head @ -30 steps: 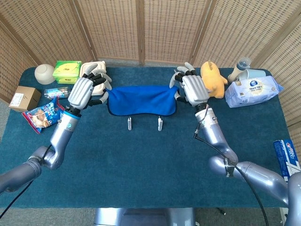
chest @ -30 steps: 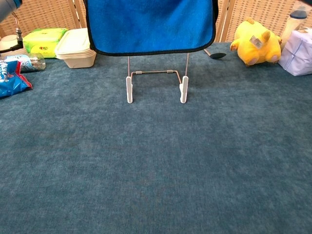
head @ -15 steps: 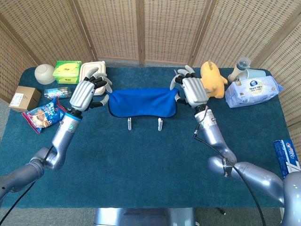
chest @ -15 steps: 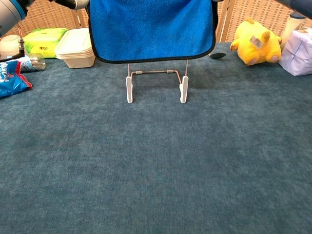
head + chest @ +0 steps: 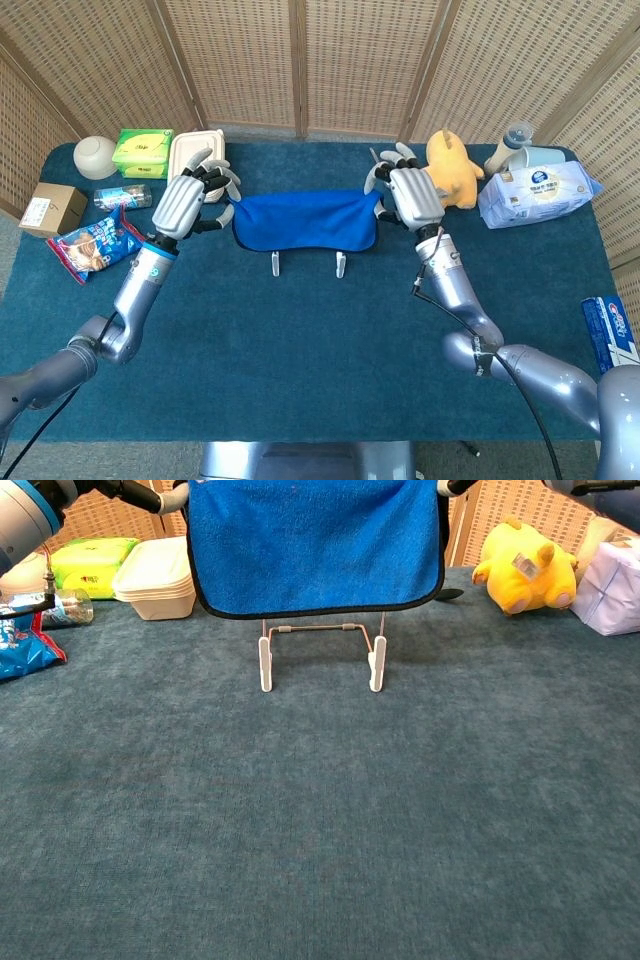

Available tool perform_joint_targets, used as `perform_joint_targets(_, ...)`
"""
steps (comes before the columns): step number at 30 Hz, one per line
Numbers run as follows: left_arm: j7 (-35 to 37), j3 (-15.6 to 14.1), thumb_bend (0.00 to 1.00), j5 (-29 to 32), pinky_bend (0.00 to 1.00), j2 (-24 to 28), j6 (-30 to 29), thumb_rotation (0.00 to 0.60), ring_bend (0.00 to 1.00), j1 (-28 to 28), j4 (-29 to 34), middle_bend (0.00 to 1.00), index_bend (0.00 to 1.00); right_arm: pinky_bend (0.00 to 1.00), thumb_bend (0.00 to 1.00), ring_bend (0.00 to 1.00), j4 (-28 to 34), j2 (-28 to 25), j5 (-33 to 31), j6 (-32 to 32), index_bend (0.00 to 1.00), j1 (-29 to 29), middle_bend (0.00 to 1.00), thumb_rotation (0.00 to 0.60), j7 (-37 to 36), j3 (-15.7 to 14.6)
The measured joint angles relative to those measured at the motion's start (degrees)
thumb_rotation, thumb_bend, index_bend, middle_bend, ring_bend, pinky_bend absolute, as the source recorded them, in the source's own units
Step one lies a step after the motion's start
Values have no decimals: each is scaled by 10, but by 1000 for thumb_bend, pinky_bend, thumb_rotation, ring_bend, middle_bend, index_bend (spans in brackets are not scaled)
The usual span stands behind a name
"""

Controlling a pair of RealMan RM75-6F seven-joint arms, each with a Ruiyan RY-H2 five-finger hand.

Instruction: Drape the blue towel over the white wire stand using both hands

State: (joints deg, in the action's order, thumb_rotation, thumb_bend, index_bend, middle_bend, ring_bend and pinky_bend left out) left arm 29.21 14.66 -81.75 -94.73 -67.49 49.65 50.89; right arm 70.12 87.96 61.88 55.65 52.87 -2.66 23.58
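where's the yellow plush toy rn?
The yellow plush toy sits at the table's far right in head view, between the right hand and the white wipes pack.

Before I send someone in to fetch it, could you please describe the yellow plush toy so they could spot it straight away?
Start at the dark teal table and look to its far edge, just beyond the robot's right hand. The yellow plush toy sits there beside a white pack of wipes and a bottle. It is the only soft, bright yellow figure on the table; its neighbours are white packaging.
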Motion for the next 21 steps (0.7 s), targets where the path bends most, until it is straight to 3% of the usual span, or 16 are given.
perform_joint_targets(5, 1, -1, 546, 0, 80, -3, 1, 600, 245, 1, -5, 414, 811, 7, 466, 173, -4, 1, 3, -1, 910, 1, 418, 600, 0, -1)
perform_joint_targets(10, 2, -6, 546, -1, 18, -3, 3, 600, 72, -1, -7, 211, 489, 0, 386, 72, -5, -1, 4, -11, 627, 1, 278, 600, 6, -8)
perform_joint_targets(13, 4, -13, 545, -4, 0, 2, 11, 600, 7, -3, -5, 93, 322, 0, 341, 28, -4, -6, 5, -22, 522, 1, 235, 600, 15, -15)
perform_joint_targets(14, 3, -16, 540, -5, 0, 6, 17, 600, 0, -3, -3, 48, 254, 0, 301, 11, -4, -8, 5, -25, 445, 1, 206, 600, 19, -17)
perform_joint_targets(16, -1, -22, 520, -7, 0, 13, 26, 600, 0, -4, 2, 5, 146, 0, 210, 0, -5, -12, 6, -31, 282, 2, 143, 600, 28, -22)
perform_joint_targets(21, -36, -34, 436, -10, 0, 32, 47, 600, 0, -4, 13, 0, 6, 0, 87, 0, -10, -20, 13, -41, 94, 5, 65, 600, 61, -38)
